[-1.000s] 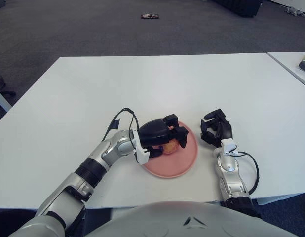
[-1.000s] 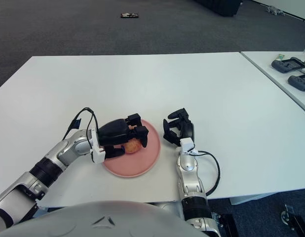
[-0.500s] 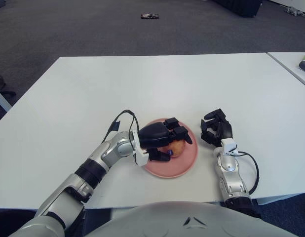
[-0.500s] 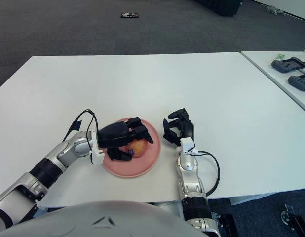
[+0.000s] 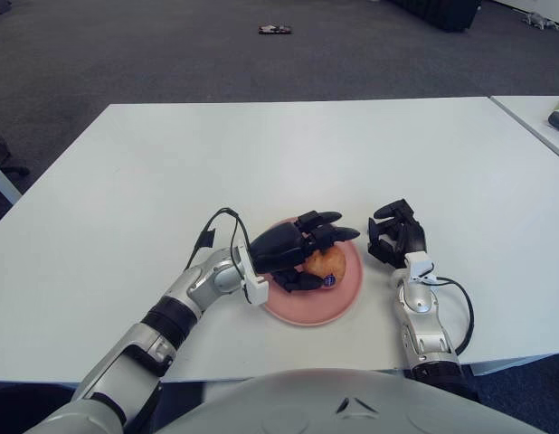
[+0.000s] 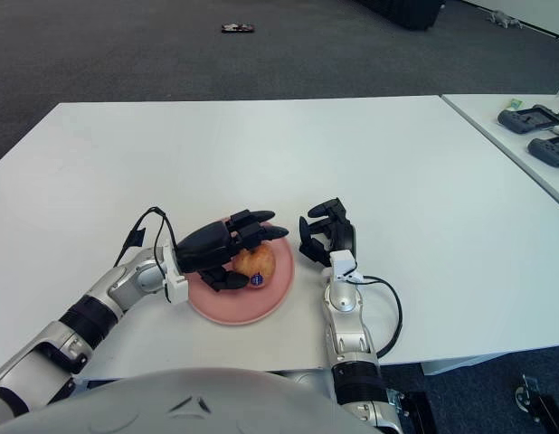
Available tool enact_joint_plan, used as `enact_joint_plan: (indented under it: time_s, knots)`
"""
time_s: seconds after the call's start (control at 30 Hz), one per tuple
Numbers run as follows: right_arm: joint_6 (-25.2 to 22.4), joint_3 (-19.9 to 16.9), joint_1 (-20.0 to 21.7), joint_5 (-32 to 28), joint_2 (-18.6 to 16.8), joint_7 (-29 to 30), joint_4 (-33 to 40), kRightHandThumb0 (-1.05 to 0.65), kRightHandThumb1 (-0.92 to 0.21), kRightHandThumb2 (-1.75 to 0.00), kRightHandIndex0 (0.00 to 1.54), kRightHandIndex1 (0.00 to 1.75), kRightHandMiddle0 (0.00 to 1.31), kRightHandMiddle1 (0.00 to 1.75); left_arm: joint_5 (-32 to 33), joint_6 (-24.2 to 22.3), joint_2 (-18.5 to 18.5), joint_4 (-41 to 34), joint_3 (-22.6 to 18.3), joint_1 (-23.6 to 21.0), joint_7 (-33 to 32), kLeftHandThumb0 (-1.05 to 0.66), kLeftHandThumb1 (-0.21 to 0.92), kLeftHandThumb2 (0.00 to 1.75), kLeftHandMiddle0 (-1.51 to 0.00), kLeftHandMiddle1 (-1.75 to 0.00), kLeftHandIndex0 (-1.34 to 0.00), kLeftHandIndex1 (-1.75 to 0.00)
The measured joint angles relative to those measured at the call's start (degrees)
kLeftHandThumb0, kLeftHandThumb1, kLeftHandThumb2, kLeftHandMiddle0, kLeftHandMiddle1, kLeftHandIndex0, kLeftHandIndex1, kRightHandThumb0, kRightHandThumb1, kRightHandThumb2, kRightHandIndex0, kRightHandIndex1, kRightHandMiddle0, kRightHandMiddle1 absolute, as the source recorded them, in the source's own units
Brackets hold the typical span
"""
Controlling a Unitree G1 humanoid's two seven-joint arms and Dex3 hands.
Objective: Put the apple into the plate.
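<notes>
An orange-red apple (image 5: 326, 264) with a small dark sticker lies in the pink plate (image 5: 337, 299) near the table's front edge. My left hand (image 5: 302, 255) hovers over the plate's left half, fingers spread straight over and around the apple without gripping it. The apple's left side is hidden behind those fingers. My right hand (image 5: 396, 237) shows just right of the plate with its fingers curled, holding nothing.
The white table (image 5: 288, 154) stretches away behind the plate. A second table (image 6: 524, 136) at the far right carries dark controllers (image 6: 531, 117). A small dark object (image 5: 274, 30) lies on the carpet far behind.
My left hand has let go of the apple: its fingers went from curled around it to spread. The apple now lies in the plate, more exposed. The right hand has not moved.
</notes>
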State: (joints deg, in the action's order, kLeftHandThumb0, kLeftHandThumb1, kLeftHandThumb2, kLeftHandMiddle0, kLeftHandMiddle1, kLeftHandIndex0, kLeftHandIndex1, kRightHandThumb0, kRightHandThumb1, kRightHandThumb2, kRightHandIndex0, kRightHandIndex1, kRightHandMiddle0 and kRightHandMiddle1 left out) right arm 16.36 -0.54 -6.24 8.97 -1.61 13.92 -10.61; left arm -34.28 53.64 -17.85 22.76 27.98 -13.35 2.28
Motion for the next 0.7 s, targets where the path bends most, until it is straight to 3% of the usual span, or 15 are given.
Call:
enact_joint_plan:
  time_s: [0.37,0.57,0.7]
  knots:
    - [-1.21,0.13,-0.32,0.76,-0.45,0.42,1.06,-0.38,-0.68,-0.86,0.51,1.44,0.34,1.75,-0.73,2.99,-0.32,4.92,-4.21,-3.31,-6.45,-1.0,0.92,0.97,0.0,0.0,0.0,-0.04]
    - [-1.1,0.09,-0.33,0.63,-0.5,0.14,1.06,-0.38,-0.67,-0.88,0.51,1.48,0.35,1.75,3.79,3.23,-0.6,4.19,-7.0,-3.53,-6.71,-1.01,0.92,0.99,0.0,0.0,0.0,0.0]
    - [-1.02,-0.13,-0.33,-0.33,-0.49,-0.48,1.02,-0.39,-0.66,-0.89,0.52,1.49,0.35,1.75,11.75,2.65,-0.27,4.24,-7.43,-2.81,-3.21,-1.01,0.92,1.01,0.0,0.0,0.0,0.0]
